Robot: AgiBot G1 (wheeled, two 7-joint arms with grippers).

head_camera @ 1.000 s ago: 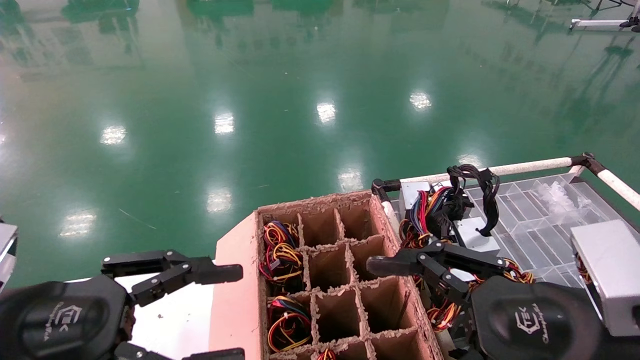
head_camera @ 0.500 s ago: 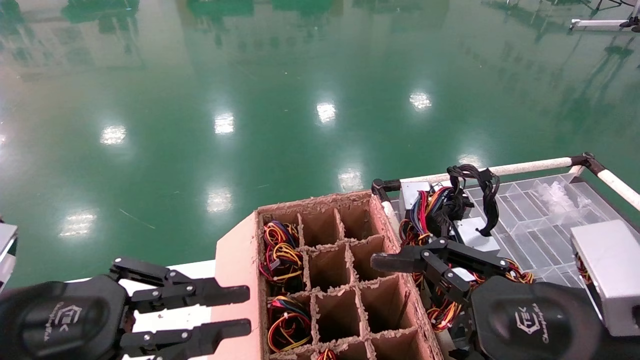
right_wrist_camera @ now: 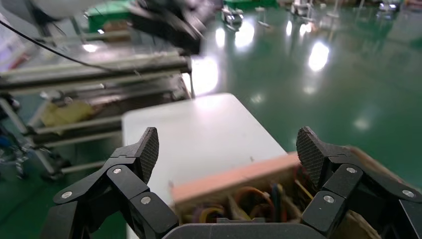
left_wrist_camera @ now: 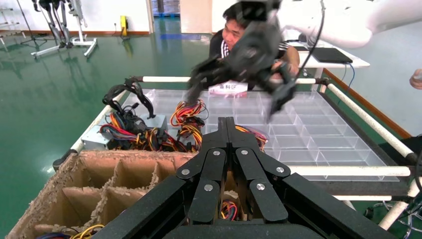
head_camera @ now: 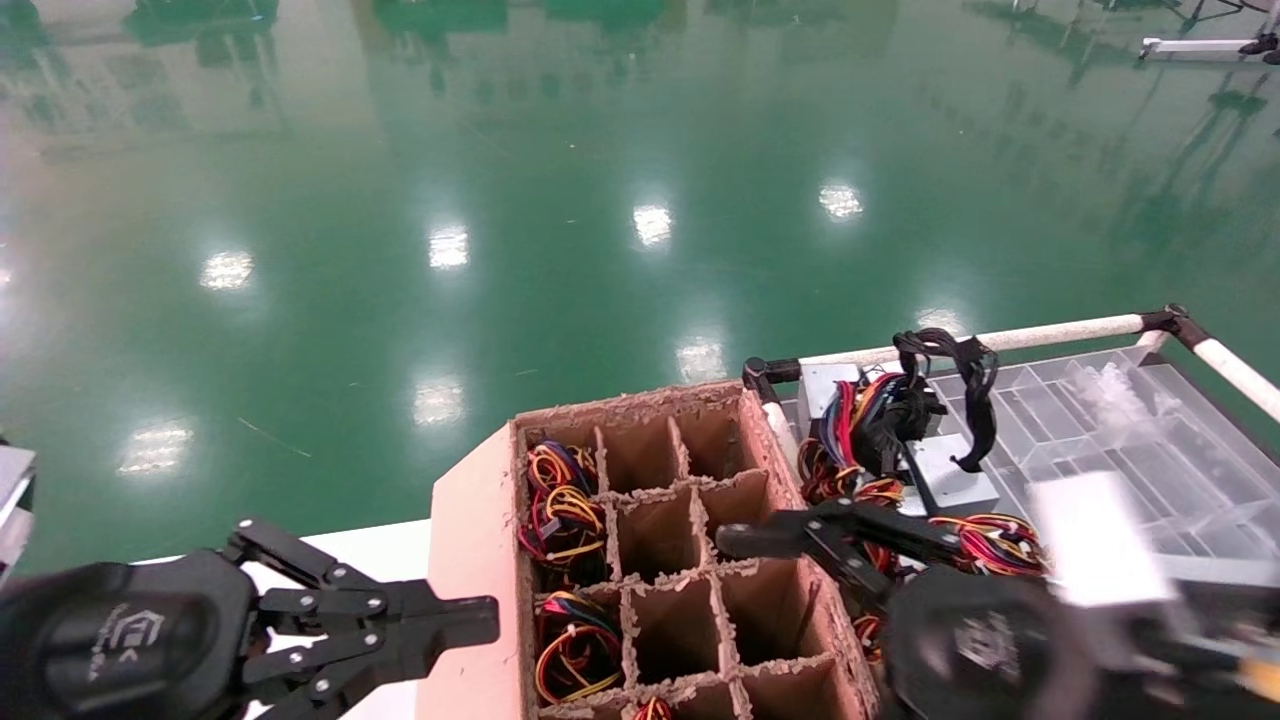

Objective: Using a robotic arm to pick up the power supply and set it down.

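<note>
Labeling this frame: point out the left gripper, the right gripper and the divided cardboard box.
left gripper [head_camera: 485, 618], head view, closed fingertips.
right gripper [right_wrist_camera: 229, 152], right wrist view, gap midway between the open fingertips.
cardboard box [head_camera: 470, 560], head view, bare pink outer wall.

floor [head_camera: 600, 150]: glossy green, dotted with white light reflections
divided carton [head_camera: 470, 560]: brown cardboard, pinkish outer side
wire bundles in carton cells [head_camera: 565, 510]: yellow, orange, red, black
power supply [head_camera: 950, 475]: silver-grey case, with red, yellow, orange and black wires
cable loop [head_camera: 960, 380]: all black
compartment tray [head_camera: 1150, 440]: clear plastic
rail [head_camera: 1040, 335]: white, black joints
left pincer [head_camera: 480, 620]: black
right pincer [right_wrist_camera: 226, 149]: black, cross-hatched pads
worktop [right_wrist_camera: 199, 129]: white
</note>
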